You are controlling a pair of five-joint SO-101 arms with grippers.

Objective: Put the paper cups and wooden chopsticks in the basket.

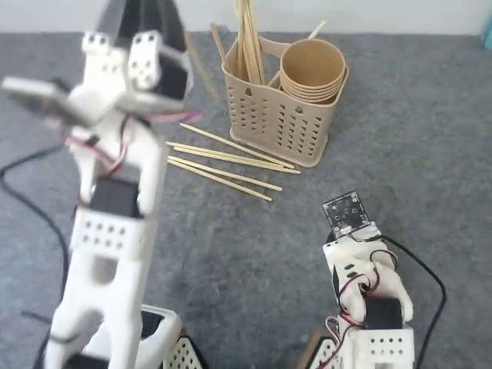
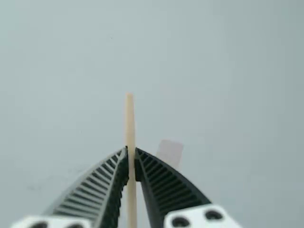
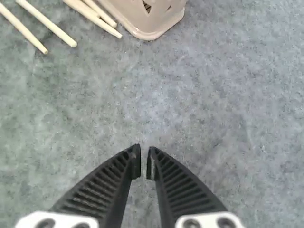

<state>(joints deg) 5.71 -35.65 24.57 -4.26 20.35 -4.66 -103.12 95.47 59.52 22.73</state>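
Wooden chopsticks [image 1: 231,165] lie loose on the grey carpet [image 1: 430,154] with the clear-up apparently well along. In the foreground, the right gripper [image 3: 143,164] hangs low over bare carpet, its jaws all but together and holding nothing. Beyond it, the loose sticks lie just beside the beige basket [image 1: 265,123], their far ends reaching its foot. Inside stand nested paper cups [image 1: 311,65] and a sheaf of upright chopsticks [image 1: 250,38]. Higher and farther back, the left gripper [image 2: 131,156] is clamped on a single chopstick [image 2: 129,118]. With so narrow a pinch and a long free end, the stick looks liable to pivot or slip, or to catch the basket rim or the upright sheaf on the way in and fall outside. The left wrist view confirms the pinch against a blank wall [image 2: 213,57]; the high view alone places the basket relative to that arm
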